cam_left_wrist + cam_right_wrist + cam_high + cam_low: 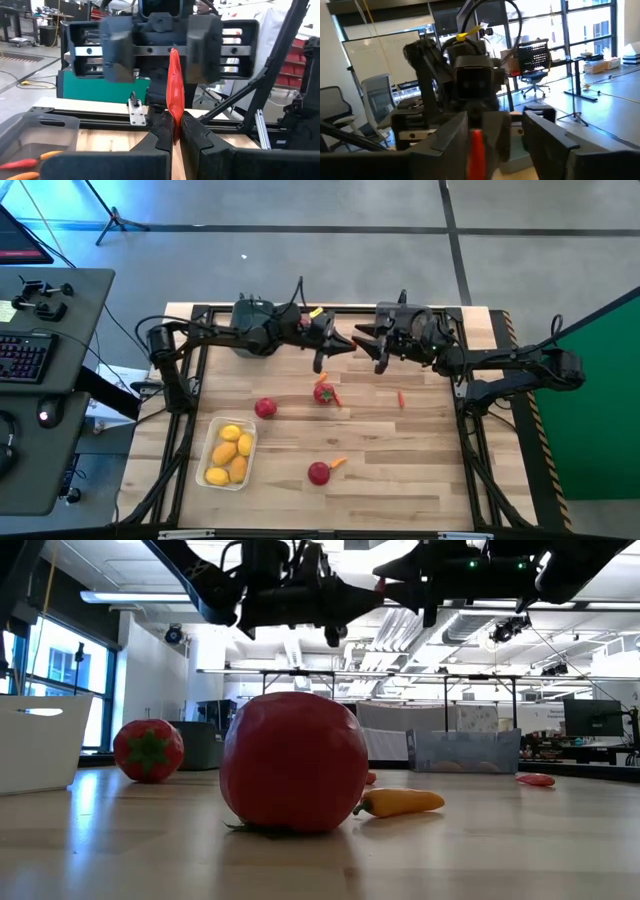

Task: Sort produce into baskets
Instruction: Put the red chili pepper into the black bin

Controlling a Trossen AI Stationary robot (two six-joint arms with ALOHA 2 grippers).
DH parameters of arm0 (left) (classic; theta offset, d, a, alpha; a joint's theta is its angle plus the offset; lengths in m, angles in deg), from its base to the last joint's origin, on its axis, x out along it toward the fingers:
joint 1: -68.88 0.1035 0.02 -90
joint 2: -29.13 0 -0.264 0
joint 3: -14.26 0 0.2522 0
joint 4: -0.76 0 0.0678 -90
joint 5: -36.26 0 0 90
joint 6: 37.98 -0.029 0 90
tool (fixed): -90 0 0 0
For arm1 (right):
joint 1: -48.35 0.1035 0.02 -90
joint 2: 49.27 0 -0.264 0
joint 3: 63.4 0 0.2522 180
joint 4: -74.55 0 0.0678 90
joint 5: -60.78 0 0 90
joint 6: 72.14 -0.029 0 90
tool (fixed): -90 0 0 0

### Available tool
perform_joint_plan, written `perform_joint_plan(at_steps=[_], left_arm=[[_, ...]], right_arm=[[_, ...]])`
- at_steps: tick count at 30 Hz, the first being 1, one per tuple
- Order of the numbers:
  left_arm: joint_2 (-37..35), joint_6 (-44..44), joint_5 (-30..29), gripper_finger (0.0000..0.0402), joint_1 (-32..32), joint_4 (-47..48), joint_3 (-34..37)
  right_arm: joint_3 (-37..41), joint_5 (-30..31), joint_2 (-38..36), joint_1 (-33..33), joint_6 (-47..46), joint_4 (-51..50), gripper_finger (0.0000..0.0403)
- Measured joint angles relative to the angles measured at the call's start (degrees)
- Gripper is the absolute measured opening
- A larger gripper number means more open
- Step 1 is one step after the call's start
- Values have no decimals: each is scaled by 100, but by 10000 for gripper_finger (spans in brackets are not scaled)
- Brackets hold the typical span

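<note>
My two grippers meet tip to tip high over the table's far middle. My left gripper (343, 342) (174, 141) is shut on a thin red pepper (175, 85). My right gripper (364, 340) (495, 142) faces it, open, one finger on each side of the pepper's upper part (476, 150); whether a finger touches it I cannot tell. Three red tomatoes (265, 408) (323, 393) (318, 472) and small orange peppers (401, 398) (338, 463) lie on the wood. A pale basket (212, 442) near the front left holds several yellow lemons (230, 452). My left gripper pinches the red pepper's lower end (174, 131) between its two fingertips. The fingers come level from the table's left. The pepper stands up from the fingertips, nearly upright, and is lifted well clear of the table.
A smoky grey basket (35, 131) with red and orange peppers (22, 164) in it shows at the left edge of my left wrist view. A translucent basket (463, 750) stands far off in the low view. A black frame rail (190, 420) borders the table; a desk with a keyboard (25, 358) stands at the left.
</note>
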Motion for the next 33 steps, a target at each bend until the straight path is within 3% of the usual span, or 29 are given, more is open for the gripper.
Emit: perform_joint_plan(at_steps=[5,12,18,28,33], left_arm=[[45,73,-1,1,36,-17,-55],[45,-58,-114,1,42,-59,-55],[45,-278,-377,16,40,-42,-55],[41,-346,-688,120,203,525,-55],[41,-588,-790,150,251,554,281]], right_arm=[[0,-52,0,0,-109,3,120],[0,-54,0,-2,23,7,12],[0,-38,0,-75,115,30,5],[-272,386,-9,-431,181,-178,1],[-356,875,-13,-873,163,-624,1]])
